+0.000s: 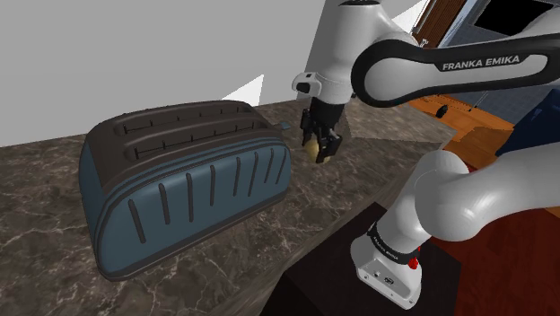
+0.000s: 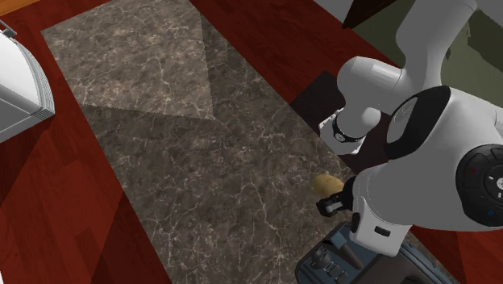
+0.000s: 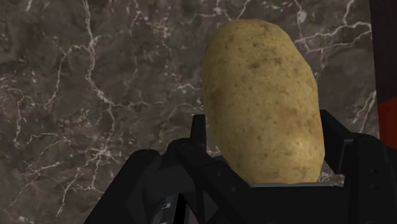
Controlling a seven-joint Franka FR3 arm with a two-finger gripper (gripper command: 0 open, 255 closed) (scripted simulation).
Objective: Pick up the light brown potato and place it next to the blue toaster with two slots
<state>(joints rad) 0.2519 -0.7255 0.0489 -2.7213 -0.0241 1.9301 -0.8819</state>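
Note:
A light brown potato is clasped between my black fingers and sticks out past their tips. In the shoulder view my gripper hangs above the dark marble counter, shut on the potato, just off the right end of the blue toaster. That toaster has a dark brown top with two long slots. From the second exterior view the potato peeks out beside the arm, close to the toaster at the bottom edge.
The dark stand sits at the counter's near edge in the shoulder view. A red-brown wood floor borders the counter. A white appliance shows at the second exterior view's left edge.

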